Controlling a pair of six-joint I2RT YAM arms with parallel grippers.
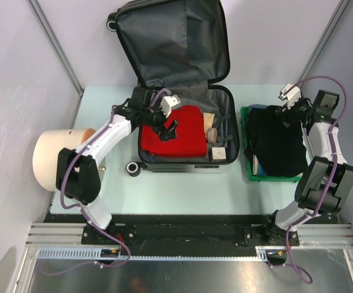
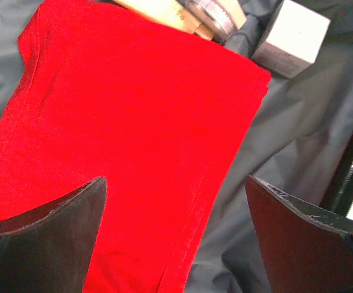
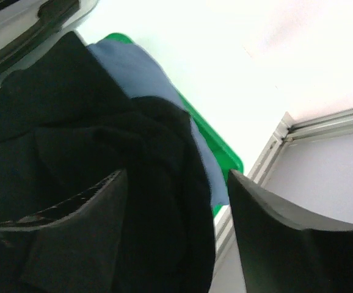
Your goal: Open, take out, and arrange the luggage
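The luggage (image 1: 170,43) lies open at 12 o'clock on the counter (image 1: 182,189), lid up. A black garment (image 1: 280,143) is in the green bin (image 1: 246,152) at 3 o'clock. The right jaws stand partly open over it and grip nothing. A red cloth (image 1: 179,140) and small items are not yet out; the left jaws hang wide open and empty above them.
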